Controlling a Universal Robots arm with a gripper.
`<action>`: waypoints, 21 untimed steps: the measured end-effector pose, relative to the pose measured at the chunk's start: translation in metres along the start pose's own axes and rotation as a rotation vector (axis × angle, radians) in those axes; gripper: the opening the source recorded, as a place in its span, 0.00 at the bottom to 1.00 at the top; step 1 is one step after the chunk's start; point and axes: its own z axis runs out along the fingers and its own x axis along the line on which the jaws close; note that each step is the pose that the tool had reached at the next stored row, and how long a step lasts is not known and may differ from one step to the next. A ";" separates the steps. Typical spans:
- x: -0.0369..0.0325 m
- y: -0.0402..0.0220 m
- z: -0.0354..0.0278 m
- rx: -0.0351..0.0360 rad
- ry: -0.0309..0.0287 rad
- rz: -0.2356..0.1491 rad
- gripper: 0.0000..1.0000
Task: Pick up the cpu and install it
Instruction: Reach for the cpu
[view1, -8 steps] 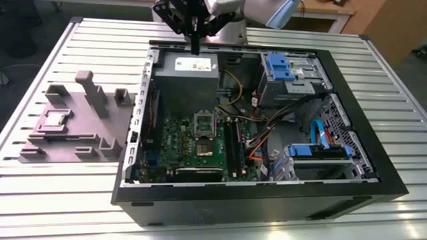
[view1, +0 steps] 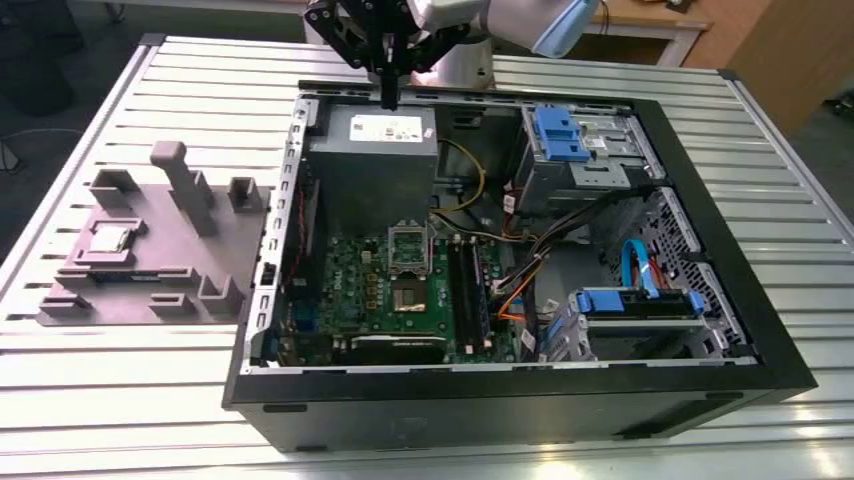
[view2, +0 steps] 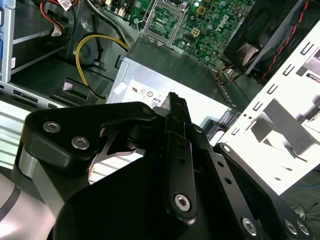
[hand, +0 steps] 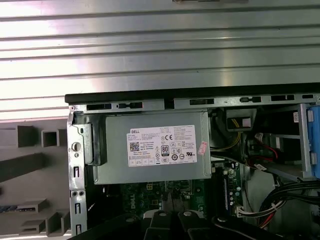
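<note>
Surface: ribbed aluminium table (view1: 200, 90), slats running across the exterior view. Wooden furniture (view1: 754, 45) stands behind it at the exterior view's right; dark floor shows past the table edge at the left.

On the table: open black computer case (view1: 534, 400) lying on its side, with a green motherboard (view1: 350, 285) inside. A grey power supply (view1: 374, 160) with a white label sits at the far end of the case, and a blue drive bracket (view1: 558, 135) is to its right in the exterior view. A yellow cable (view2: 80, 55) loops beside the power supply. In the second wrist view the socket (view2: 162, 21), a dark square in a metal frame, lies on the board just past the power supply.

A purple-grey fixture block (view1: 200, 250) with raised posts sits on the table just outside the case, at the exterior view's left.

The cpu (view1: 110, 238): small flat square with a pale silver top, lying flat in a recess of the fixture block, well apart from the socket and the arm.

The gripper (view1: 390, 98) hangs above the far wall of the case, over the power supply. Its fingers (view2: 175, 107) are drawn together with nothing between them
</note>
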 end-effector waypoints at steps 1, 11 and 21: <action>0.0003 0.0000 0.0000 0.0001 0.0002 0.000 0.10; 0.0034 -0.0003 -0.0002 0.0003 0.0019 0.000 0.10; 0.0069 -0.0006 -0.0002 0.0006 0.0064 0.000 0.10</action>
